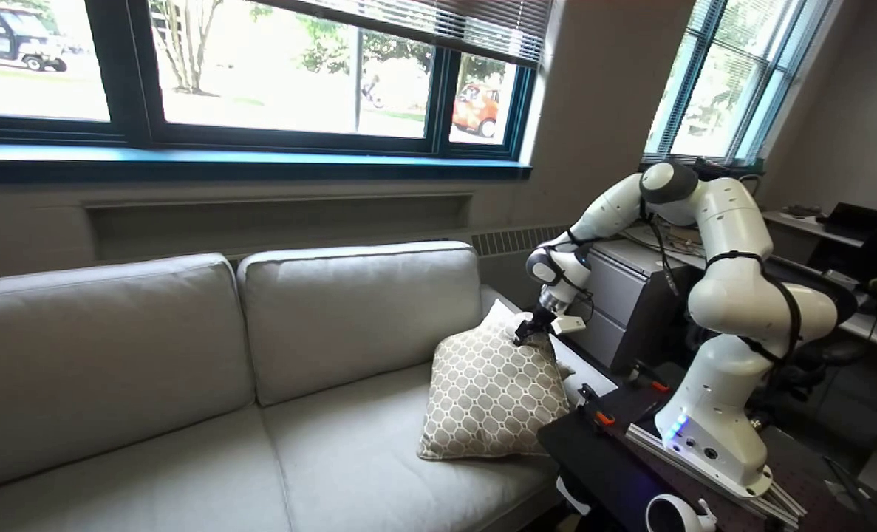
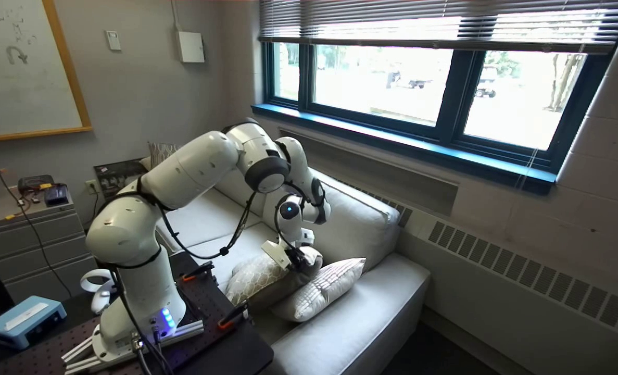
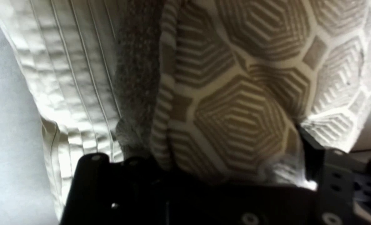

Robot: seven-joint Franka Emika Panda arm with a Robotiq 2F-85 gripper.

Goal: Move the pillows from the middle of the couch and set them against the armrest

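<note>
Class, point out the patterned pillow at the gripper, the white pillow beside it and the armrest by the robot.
Patterned pillow [image 1: 493, 395]: in an exterior view, middle of its face.
White pillow [image 2: 323, 289]: in an exterior view, middle of its visible side.
Armrest [image 2: 360, 316]: in an exterior view, its top.

Bright windows [image 2: 381, 83]; blue sill [image 2: 371, 136] below; whiteboard [image 2: 22, 78] on grey wall [image 2: 142, 88].

You see, in an exterior view, a whiteboard [image 2: 25, 78] far left, drawers [image 2: 20, 242] below, a blue box [image 2: 38, 308] near left, a blue-framed window [image 2: 446, 96] far right
</note>
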